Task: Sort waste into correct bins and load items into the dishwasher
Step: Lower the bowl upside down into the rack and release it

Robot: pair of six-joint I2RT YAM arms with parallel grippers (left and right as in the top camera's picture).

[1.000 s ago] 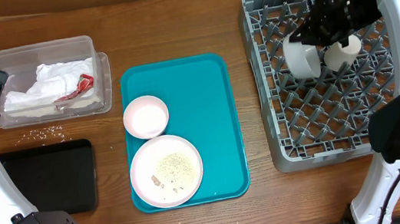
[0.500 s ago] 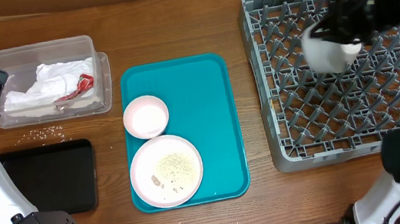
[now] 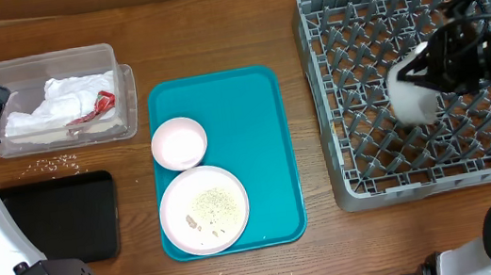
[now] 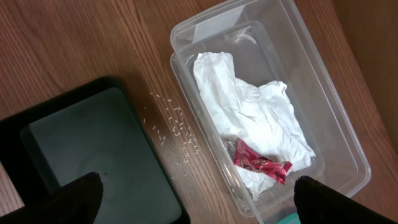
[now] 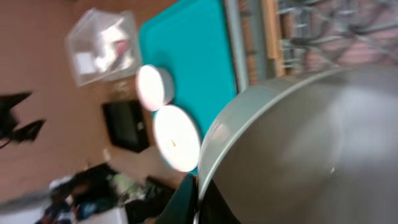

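– Over the dish rack [image 3: 354, 171], did the right gripper [image 3: 445, 64] move at all since a second ago?
– yeah, it slid from the upper middle of the rack down toward the right side, clamped on the white cup [image 3: 411, 92] by its rim the whole way. Pretty blurry though
– and the left side?
– nothing changed there. left gripper [image 4: 196, 199] hung with its fingers spread wide and nothing in them, above the black tray [image 4: 81, 149] and the clear tub [image 4: 298, 62]. The tub held the crumpled napkins [image 4: 249, 118] plus the red scrap [image 4: 261, 165]. Loose rice crumbs [image 4: 177, 127] lay on the table [image 4: 62, 37] between tub and tray. The teal tray [image 3: 267, 154] carried the pink bowl [image 3: 179, 142] and the pink plate [image 3: 204, 209], with more crumbs on the plate
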